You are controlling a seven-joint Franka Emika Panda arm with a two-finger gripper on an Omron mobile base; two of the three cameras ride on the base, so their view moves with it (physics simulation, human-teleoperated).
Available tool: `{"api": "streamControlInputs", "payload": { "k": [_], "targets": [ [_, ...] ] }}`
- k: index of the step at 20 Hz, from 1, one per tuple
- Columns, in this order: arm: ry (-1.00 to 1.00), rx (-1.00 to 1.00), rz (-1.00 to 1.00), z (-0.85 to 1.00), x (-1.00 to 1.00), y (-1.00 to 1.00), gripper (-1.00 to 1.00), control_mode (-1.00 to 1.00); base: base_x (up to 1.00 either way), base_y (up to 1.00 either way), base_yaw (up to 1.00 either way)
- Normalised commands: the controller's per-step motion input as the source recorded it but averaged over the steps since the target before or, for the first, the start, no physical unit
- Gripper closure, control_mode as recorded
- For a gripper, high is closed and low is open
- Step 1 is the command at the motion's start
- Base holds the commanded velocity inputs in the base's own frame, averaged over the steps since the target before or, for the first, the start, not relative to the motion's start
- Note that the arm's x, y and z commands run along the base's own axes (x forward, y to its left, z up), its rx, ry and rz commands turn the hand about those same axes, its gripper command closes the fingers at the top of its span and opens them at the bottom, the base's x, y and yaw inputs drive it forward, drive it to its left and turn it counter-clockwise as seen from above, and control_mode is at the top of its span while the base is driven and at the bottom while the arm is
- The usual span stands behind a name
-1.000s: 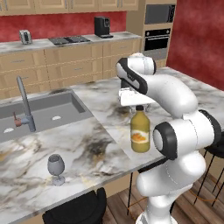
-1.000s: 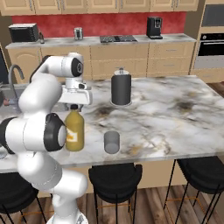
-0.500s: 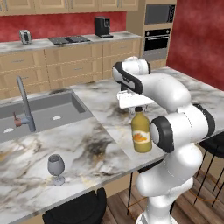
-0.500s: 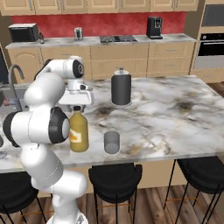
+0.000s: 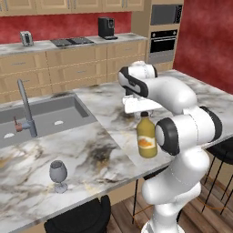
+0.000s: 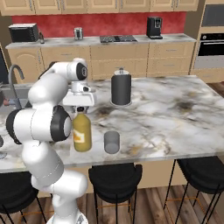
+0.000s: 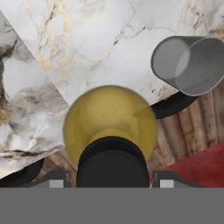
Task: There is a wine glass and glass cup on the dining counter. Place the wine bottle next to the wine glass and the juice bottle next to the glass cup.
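Observation:
My gripper (image 6: 82, 109) is shut on the black cap of the juice bottle (image 6: 82, 133), a squat yellow-orange bottle held upright by the dining counter's (image 6: 175, 118) front edge. Whether its base touches the top, I cannot tell. The glass cup (image 6: 111, 142) stands just right of it, a small gap apart. In the hand view the juice bottle (image 7: 109, 118) is right below the gripper (image 7: 112, 179), with the glass cup (image 7: 188, 65) to the upper right. From the left base view the gripper (image 5: 144, 113) tops the juice bottle (image 5: 146, 136), and the wine glass (image 5: 58, 175) stands far to the left. The wine bottle is out of view.
A tall dark cylinder with a silver top (image 6: 121, 87) stands behind the cup. The grey sink (image 5: 45, 116) and its faucet (image 5: 26, 107) lie at the counter's left. Black stools (image 6: 114, 175) sit under the front edge.
The juice bottle, held in the gripper, has shifted slightly toward the glass cup, and the arm's elbow has swung with it. The gripper stays shut.

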Motion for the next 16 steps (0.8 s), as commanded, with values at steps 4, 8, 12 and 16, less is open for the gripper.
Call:
{"api": "streamControlInputs", "payload": {
  "k": [4, 8, 12, 16],
  "targets": [
    [-0.15, 0.00, -0.01, -0.18, 0.11, -0.03, 1.00, -1.00, 0.00, 0.00, 0.00],
    [-0.19, -0.01, 0.00, -0.21, 0.07, -0.02, 1.00, -1.00, 0.00, 0.00, 0.00],
    [-0.18, 0.00, 0.00, -0.23, 0.04, -0.02, 1.00, -1.00, 0.00, 0.00, 0.00],
    [-0.12, 0.00, 0.00, -0.25, 0.04, -0.10, 1.00, -1.00, 0.00, 0.00, 0.00]
  ]
}}
